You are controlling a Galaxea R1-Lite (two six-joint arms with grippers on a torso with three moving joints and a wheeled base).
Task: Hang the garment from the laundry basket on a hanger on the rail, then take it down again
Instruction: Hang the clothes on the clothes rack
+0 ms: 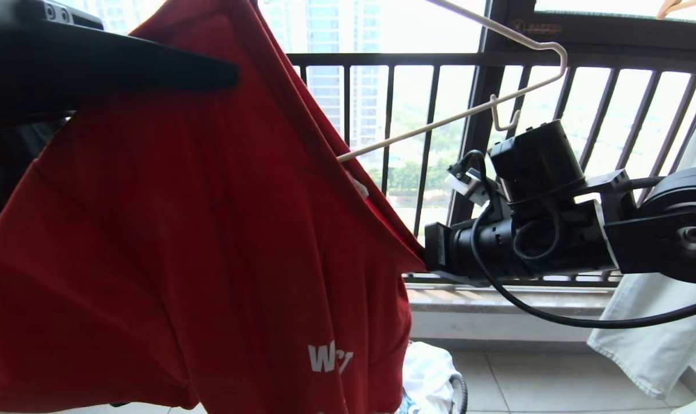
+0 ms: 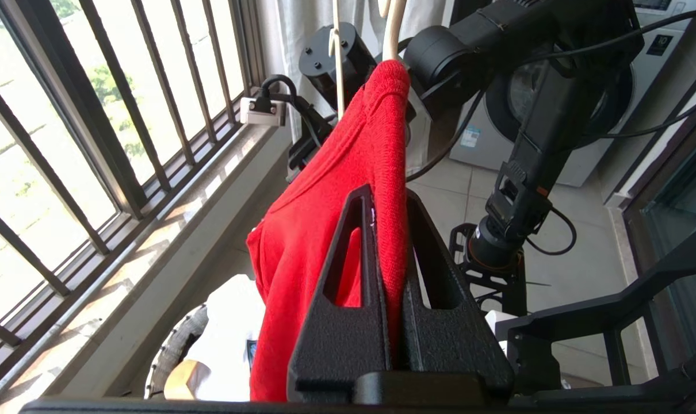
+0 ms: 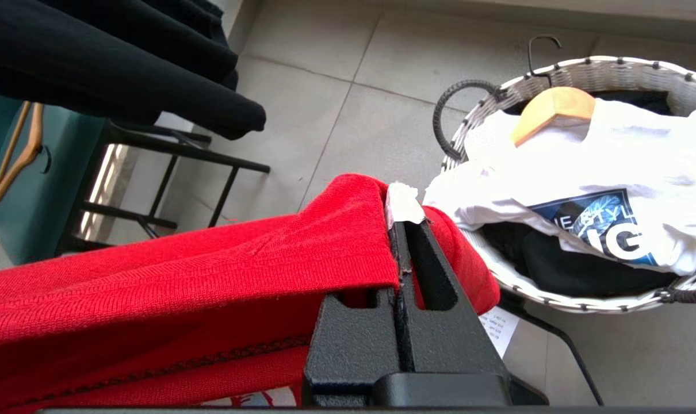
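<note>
Head view: the red garment (image 1: 198, 230) fills the left and centre of the frame, with the cream hanger (image 1: 457, 115) poking out of its collar toward the upper right. The right gripper (image 1: 425, 253) comes in from the right — clamped on the garment's edge.

Left wrist view: the left gripper (image 2: 388, 230), at lower centre, is closed on a fold of the garment.

Right wrist view: the right gripper's jaws are pinched tight on red cloth at lower centre; the basket (image 3: 584, 75) sits at upper right.
</note>
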